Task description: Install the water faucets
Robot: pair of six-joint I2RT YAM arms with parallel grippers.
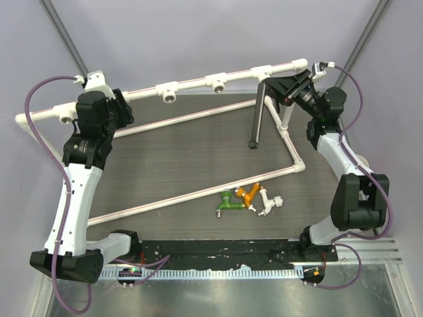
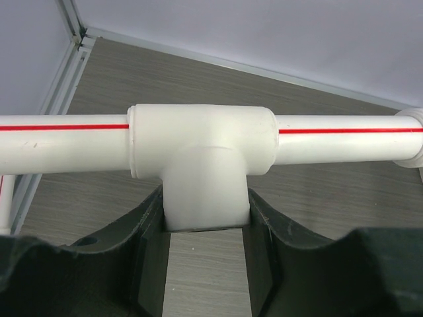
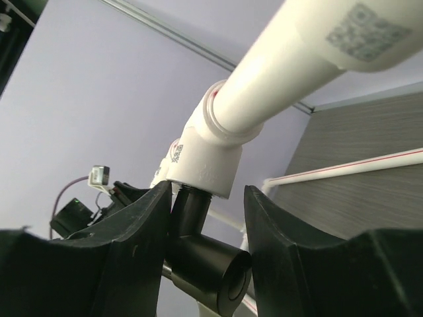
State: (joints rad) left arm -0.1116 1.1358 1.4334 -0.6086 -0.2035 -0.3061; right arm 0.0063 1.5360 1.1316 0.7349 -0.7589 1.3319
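Note:
The black faucet [image 1: 258, 112] hangs from a tee socket of the white pipe frame [image 1: 192, 84] at the back right, its long tube sticking out forward well above the table. My right gripper [image 1: 277, 84] is shut on its body. In the right wrist view the black faucet [image 3: 205, 257] sits threaded into the tee [image 3: 205, 158] between the jaws of the gripper [image 3: 208, 191]. My left gripper [image 1: 117, 104] is shut on a tee socket [image 2: 205, 191] at the back left, one jaw on each side. The green [image 1: 228, 201], orange [image 1: 248, 195] and white [image 1: 269, 201] faucets lie together on the table at the front.
Two empty tee sockets [image 1: 169, 93] [image 1: 217, 80] face forward on the back pipe between the grippers. Thin white pipes [image 1: 192, 191] run slantwise across the dark table. Pale walls close in the back and sides.

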